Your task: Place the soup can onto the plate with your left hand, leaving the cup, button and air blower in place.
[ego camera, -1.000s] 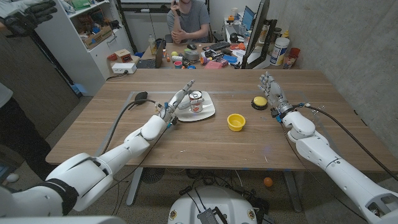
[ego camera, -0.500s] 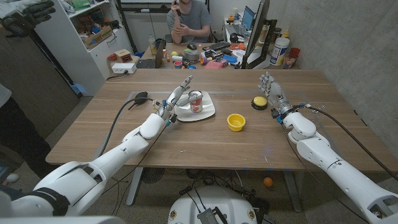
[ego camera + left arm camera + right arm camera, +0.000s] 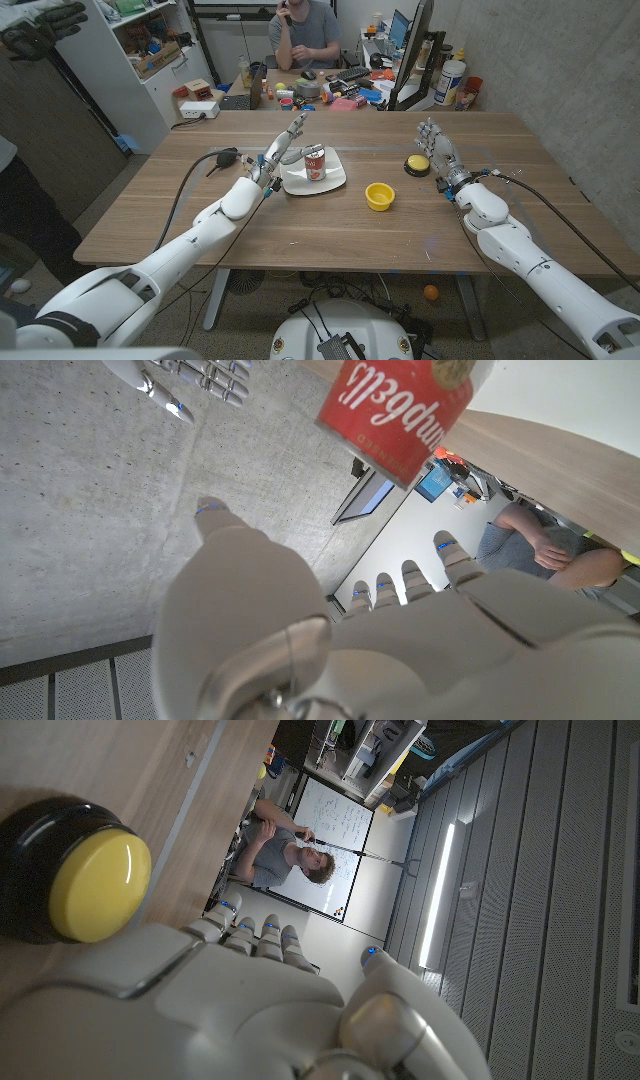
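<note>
The red and white soup can [image 3: 314, 163] stands upright on the white plate [image 3: 330, 181] at mid-table. My left hand [image 3: 279, 152] hovers just left of the can with its fingers spread, apart from it and holding nothing. In the left wrist view the can [image 3: 400, 412] shows beyond my left hand [image 3: 330, 630], untouched. My right hand [image 3: 437, 150] stands with fingers apart at the right, next to the yellow button [image 3: 417, 163]. The button [image 3: 75, 870] appears close to my right hand [image 3: 250, 990] in the right wrist view.
A yellow cup [image 3: 379, 196] sits right of the plate. The black air blower [image 3: 226, 156] lies left of my left hand. A person sits behind the cluttered far desk. A shelf unit stands at the back left.
My left hand has risen a little, still open. The can still stands upright on the plate. The right arm has barely moved.
</note>
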Controlling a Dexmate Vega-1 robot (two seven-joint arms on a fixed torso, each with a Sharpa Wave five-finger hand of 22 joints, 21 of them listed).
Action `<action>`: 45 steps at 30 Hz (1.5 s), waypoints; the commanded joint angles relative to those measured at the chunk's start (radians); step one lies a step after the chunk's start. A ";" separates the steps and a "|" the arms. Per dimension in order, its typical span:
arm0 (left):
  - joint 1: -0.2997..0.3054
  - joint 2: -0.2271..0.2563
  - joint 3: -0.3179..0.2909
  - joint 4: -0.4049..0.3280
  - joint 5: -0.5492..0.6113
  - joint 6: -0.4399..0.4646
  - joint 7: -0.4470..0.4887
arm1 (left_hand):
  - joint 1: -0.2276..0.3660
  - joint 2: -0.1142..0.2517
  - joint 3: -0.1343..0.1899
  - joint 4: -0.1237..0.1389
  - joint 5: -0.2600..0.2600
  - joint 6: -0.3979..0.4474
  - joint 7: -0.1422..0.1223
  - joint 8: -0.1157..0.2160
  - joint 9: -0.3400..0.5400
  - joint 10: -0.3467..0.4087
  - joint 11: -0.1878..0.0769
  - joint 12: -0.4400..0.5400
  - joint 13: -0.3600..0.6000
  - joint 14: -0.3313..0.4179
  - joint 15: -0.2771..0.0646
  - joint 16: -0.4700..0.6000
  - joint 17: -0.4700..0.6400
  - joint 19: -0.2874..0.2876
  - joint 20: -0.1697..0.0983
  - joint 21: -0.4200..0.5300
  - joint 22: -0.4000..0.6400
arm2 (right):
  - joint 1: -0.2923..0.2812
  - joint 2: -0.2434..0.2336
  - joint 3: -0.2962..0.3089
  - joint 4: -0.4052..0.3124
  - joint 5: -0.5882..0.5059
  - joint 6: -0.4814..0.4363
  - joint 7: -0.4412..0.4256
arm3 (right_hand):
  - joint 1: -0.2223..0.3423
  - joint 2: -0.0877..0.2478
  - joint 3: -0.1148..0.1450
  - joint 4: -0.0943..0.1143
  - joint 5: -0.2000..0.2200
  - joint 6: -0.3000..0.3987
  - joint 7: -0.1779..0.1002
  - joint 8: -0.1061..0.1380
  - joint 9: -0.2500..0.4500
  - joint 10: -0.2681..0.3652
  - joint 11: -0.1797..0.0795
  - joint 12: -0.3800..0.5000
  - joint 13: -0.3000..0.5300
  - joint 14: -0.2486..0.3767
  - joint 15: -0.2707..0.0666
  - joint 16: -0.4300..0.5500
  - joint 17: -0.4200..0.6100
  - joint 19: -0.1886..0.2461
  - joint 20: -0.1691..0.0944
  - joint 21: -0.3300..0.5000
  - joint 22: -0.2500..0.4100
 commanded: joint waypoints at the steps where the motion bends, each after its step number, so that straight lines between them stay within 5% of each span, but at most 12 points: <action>1: 0.018 0.022 -0.034 -0.087 0.002 0.043 0.003 | -0.008 0.007 -0.009 0.003 0.009 -0.052 -0.008 0.010 0.002 -0.021 0.004 0.011 0.003 0.011 -0.003 0.006 0.005 0.007 0.010 0.006 0.003 | -0.014 -0.007 0.001 -0.017 -0.005 -0.003 -0.009 | -0.009 0.030 0.002 -0.003 -0.004 0.003 0.006 0.009 0.004 0.005 0.006 0.007 0.002 0.000 0.001 0.002 0.002 -0.003 -0.002 -0.002 0.004; 45: 0.034 0.103 -0.123 -0.353 -0.030 0.175 -0.051 | -0.023 0.035 -0.025 0.020 0.004 0.000 -0.017 0.017 0.002 0.010 -0.006 0.017 0.004 0.048 -0.020 0.013 0.009 0.042 0.010 0.017 0.006 | -0.086 -0.018 0.016 -0.086 -0.018 0.005 -0.061 | -0.008 0.029 0.001 -0.004 -0.004 0.008 0.007 0.009 0.003 0.007 0.006 0.007 0.002 0.003 0.000 0.002 0.001 -0.005 -0.001 -0.005 0.004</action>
